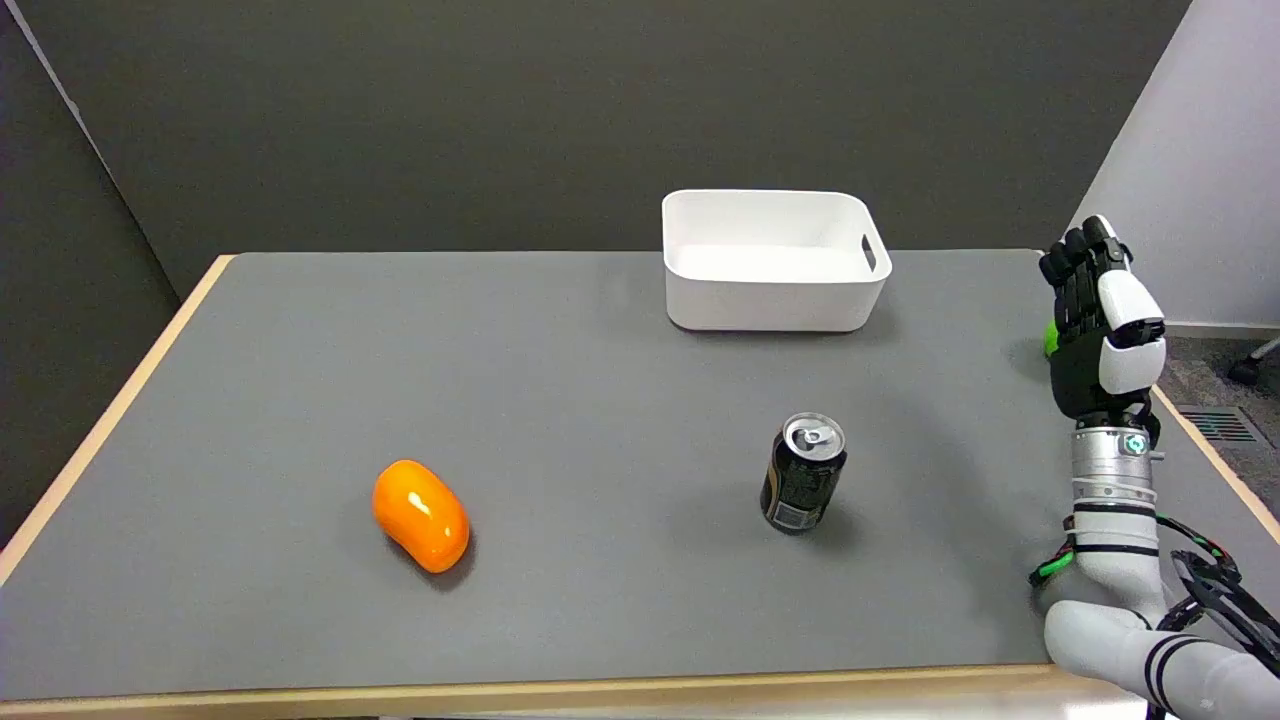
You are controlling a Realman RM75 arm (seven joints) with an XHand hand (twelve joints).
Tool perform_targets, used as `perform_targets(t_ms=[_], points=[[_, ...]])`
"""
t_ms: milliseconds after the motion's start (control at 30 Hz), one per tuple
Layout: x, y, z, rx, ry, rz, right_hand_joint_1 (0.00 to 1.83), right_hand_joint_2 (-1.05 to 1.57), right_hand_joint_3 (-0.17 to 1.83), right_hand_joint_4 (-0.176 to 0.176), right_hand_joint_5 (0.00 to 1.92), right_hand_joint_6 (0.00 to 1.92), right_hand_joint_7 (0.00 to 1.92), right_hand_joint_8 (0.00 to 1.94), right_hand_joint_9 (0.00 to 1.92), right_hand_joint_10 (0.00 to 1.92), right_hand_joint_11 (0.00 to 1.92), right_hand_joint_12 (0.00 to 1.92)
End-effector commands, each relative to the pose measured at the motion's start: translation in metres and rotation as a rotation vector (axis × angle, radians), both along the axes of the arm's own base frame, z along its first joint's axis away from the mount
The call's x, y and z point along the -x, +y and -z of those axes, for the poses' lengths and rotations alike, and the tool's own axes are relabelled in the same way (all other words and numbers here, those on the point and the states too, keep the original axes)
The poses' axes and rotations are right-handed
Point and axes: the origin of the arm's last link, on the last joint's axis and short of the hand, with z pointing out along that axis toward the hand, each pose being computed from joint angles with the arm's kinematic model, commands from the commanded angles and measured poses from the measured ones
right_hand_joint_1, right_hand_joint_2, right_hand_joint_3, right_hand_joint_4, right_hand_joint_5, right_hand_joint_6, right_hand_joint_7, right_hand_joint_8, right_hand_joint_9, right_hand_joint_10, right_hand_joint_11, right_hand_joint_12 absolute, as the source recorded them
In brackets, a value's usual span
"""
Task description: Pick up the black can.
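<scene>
Upright, the right hand (1100, 320) hovers empty near the bench's (600, 350) right edge, fingers extended and close together. Well to its left and nearer stands the black can (803, 473), bare bench between them.

A robotics lab test station: plain dark grey partition walls (600, 110) well beyond the raised right hand (1100, 320), a grey-topped table (600, 600) with a wood edge under it, grey carpet (1215, 375) beside it.

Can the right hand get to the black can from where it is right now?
Probably yes. The right hand is raised at the table's right edge, holding nothing, and only bare grey mat lies between it and the upright black can.
</scene>
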Motion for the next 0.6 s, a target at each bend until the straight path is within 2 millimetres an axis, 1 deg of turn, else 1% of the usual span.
perform_targets(t_ms=[33,100,167,200,233,267,333,400,433,467,533,600], points=[[0.002,0.000,0.006,-0.049,0.033,0.029,0.25,0.66,0.98,0.012,0.10,0.37,0.14,0.29,0.06,0.59,0.00,0.65],[0.001,-0.003,0.012,-0.084,0.059,0.035,0.25,0.66,0.98,0.011,0.11,0.37,0.14,0.29,0.05,0.60,0.00,0.64],[0.000,-0.004,0.017,-0.122,0.088,0.047,0.24,0.66,0.97,-0.001,0.10,0.37,0.13,0.28,0.04,0.59,0.00,0.59],[0.000,-0.004,0.020,-0.160,0.108,0.062,0.24,0.68,0.94,-0.007,0.10,0.35,0.13,0.28,0.04,0.59,0.00,0.55],[0.000,-0.005,0.021,-0.188,0.121,0.073,0.25,0.71,0.86,-0.014,0.11,0.33,0.13,0.26,0.03,0.58,0.00,0.51],[0.002,-0.004,0.025,-0.237,0.135,0.095,0.26,0.74,0.79,-0.023,0.11,0.31,0.14,0.24,0.03,0.57,0.00,0.46],[0.002,-0.005,0.031,-0.318,0.168,0.125,0.26,0.72,0.77,-0.060,0.09,0.30,0.12,0.25,0.00,0.56,0.00,0.35],[0.004,-0.003,0.039,-0.389,0.204,0.155,0.27,0.61,0.94,-0.081,0.07,0.30,0.08,0.25,0.02,0.41,0.00,0.25],[0.006,-0.002,0.045,-0.426,0.220,0.169,0.40,0.62,0.98,-0.105,0.08,0.20,0.10,0.14,0.04,0.26,0.00,0.21],[0.008,-0.001,0.051,-0.458,0.230,0.178,0.48,0.63,1.00,-0.123,0.09,0.13,0.10,0.06,0.06,0.15,0.00,0.16],[0.012,0.000,0.063,-0.496,0.227,0.186,0.27,0.64,0.90,-0.118,0.03,0.17,0.02,0.17,0.01,0.20,0.00,0.02],[0.019,0.001,0.078,-0.530,0.211,0.188,0.24,0.69,0.76,-0.116,0.00,0.17,0.00,0.13,0.00,0.08,0.00,0.00]])
